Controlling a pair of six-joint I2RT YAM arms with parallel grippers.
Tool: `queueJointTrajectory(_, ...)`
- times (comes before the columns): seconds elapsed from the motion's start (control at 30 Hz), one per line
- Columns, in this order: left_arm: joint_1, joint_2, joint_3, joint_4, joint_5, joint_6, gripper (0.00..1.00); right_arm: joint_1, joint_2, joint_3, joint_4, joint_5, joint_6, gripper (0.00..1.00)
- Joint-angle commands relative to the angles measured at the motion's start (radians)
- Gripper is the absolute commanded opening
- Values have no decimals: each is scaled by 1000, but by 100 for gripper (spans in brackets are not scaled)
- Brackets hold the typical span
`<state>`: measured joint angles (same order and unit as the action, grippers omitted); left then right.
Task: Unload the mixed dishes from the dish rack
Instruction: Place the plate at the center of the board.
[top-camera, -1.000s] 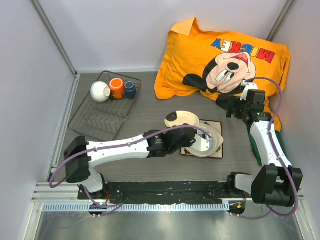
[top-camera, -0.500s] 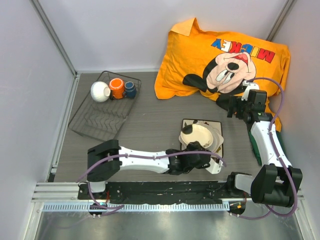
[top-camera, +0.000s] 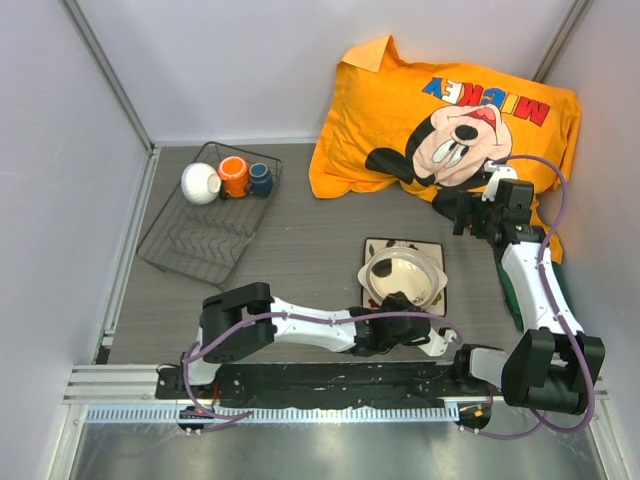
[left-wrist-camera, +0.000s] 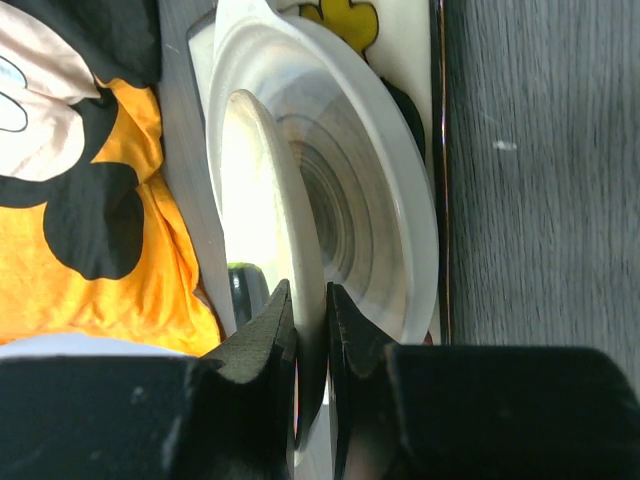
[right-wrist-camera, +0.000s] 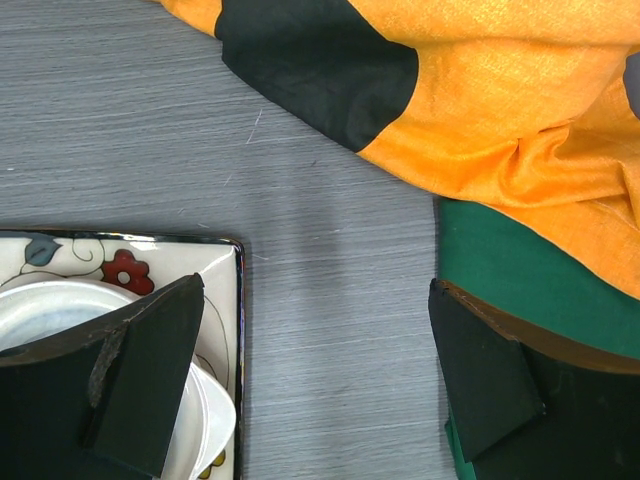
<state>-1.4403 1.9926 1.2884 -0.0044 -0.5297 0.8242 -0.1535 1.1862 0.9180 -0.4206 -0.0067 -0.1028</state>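
The cream bowl (top-camera: 395, 268) rests nested in a wider white dish (top-camera: 436, 285) on the square flowered plate (top-camera: 375, 246), right of centre. My left gripper (top-camera: 402, 304) reaches in from the near side, shut on the bowl's near rim. In the left wrist view the two fingers (left-wrist-camera: 272, 335) pinch the rim of the cream bowl (left-wrist-camera: 255, 200) above the plate (left-wrist-camera: 405, 35). The dish rack (top-camera: 190, 245) at the far left holds a small white bowl (top-camera: 200, 183), an orange mug (top-camera: 233, 176) and a dark-blue cup (top-camera: 260, 179). My right gripper (top-camera: 468, 213) (right-wrist-camera: 315, 385) hovers open and empty beyond the plate (right-wrist-camera: 70, 258).
A large orange Mickey pillow (top-camera: 450, 110) fills the far right and reaches under the right gripper. A green object (right-wrist-camera: 520, 285) lies beside the right arm. Grey walls enclose the table on three sides.
The left arm has swung right and toward the near edge, carrying the cream bowl from mid-table down onto the plate. The right arm has barely moved.
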Motion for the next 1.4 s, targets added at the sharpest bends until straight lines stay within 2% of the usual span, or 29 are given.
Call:
queueJointTrajectory(0.0,-3,15,71,58,-6,10,2,-3,-26,41,11,-21,5,98)
queueJointTrajectory(0.13,-3,35,92,31,10,-5,17,-4,-31,39,11,-24,5,98)
queueJointTrajectory(0.23,-3,43,103,12,19,-17,24,-4,-36,39,11,-26,5,98)
queueJointTrajectory(0.7,0,55,100,-15,25,-34,26,-3,-43,39,11,-29,5,98)
queueJointTrajectory(0.77,3,52,97,-38,33,-48,29,-3,-45,39,11,-29,5,98)
queueJointTrajectory(0.9,11,37,94,-74,56,-79,43,-4,-43,41,11,-27,5,98)
queueJointTrajectory(1.03,23,20,97,-104,79,-108,53,-3,-43,39,9,-30,5,98)
queueJointTrajectory(1.37,55,-6,132,-187,128,-169,59,-4,-40,39,9,-26,3,98)
